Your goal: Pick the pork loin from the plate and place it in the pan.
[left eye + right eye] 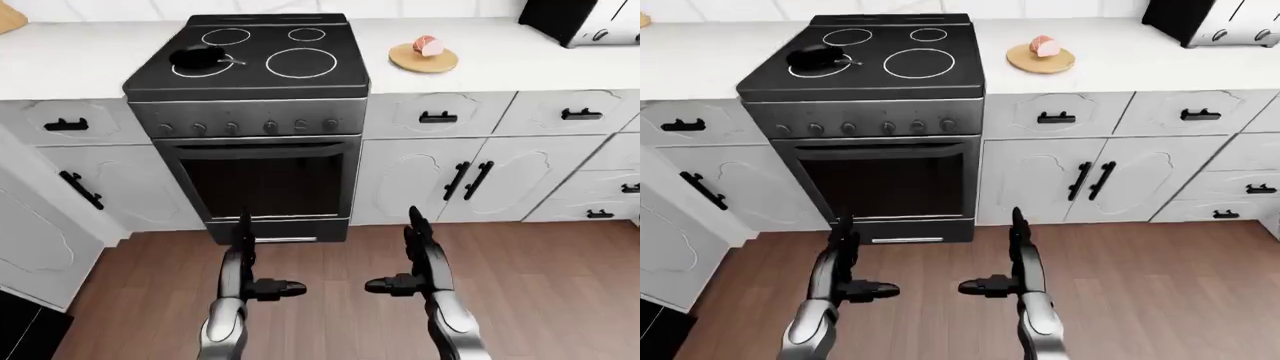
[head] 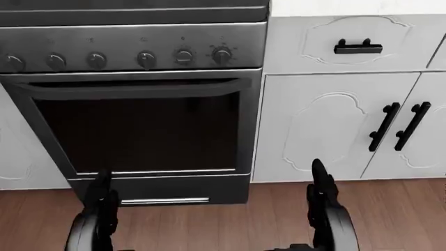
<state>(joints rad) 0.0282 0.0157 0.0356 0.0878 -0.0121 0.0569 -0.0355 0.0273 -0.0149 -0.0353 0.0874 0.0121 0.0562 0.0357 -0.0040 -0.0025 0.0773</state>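
The pink pork loin (image 1: 428, 45) lies on a round tan plate (image 1: 423, 59) on the white counter, right of the stove in the left-eye view. A small black pan (image 1: 198, 57) sits on the stove's lower left burner, handle pointing right. My left hand (image 1: 252, 259) and right hand (image 1: 412, 259) hang low over the wood floor, far below the counter. Both are open and empty, fingers pointing up and thumbs turned inward.
The black stove (image 1: 250, 67) with its oven door (image 2: 139, 130) is straight ahead. White cabinets with black handles (image 1: 467, 180) flank it. A toaster-like appliance (image 1: 580, 19) stands at the counter's top right. Wood floor (image 1: 330, 300) lies below.
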